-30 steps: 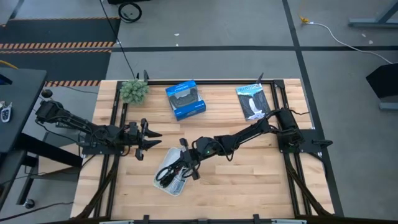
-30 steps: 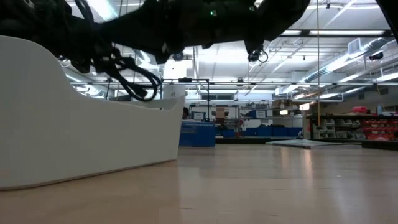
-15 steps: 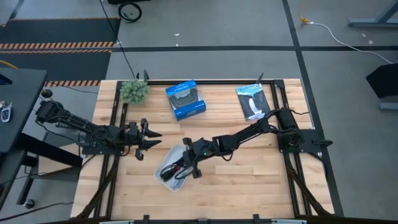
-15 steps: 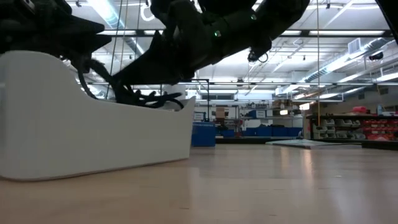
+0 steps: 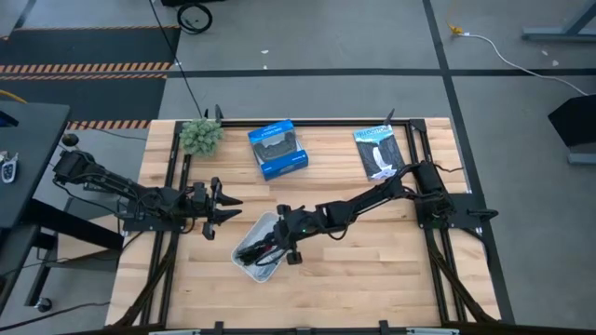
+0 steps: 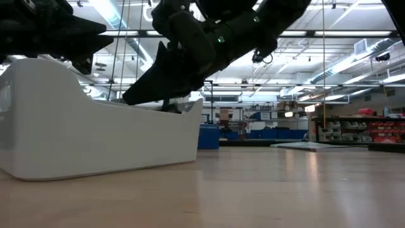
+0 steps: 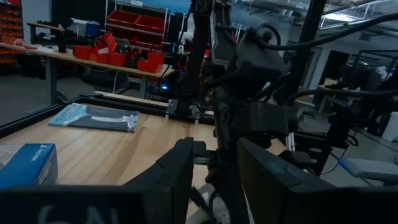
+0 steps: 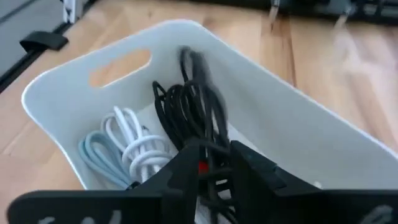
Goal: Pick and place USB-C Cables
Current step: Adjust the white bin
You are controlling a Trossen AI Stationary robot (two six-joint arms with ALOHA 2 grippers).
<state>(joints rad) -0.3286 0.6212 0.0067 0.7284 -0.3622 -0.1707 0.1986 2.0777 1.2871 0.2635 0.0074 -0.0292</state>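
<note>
Right wrist view: right claw (image 8: pixel 208 163) down inside the white bin (image 8: pixel 292 118), fingers pinching a black cable with red tie (image 8: pixel 198 118). Beside it in the bin, a white cable (image 8: pixel 137 146) and a bluish-grey cable (image 8: pixel 99 155), touching each other. High view: bin (image 5: pixel 244 263) near the middle of the wooden table (image 5: pixel 372 279), right claw (image 5: pixel 276 244) reaching into it from the far-right side. Left claw (image 5: pixel 223 212) just left of the bin and apart from it, fingers spread. Farther from the bin, along the table's back edge: blue box (image 5: pixel 277 149), dark packet (image 5: pixel 379 152), small green plant (image 5: pixel 201 136)
</note>
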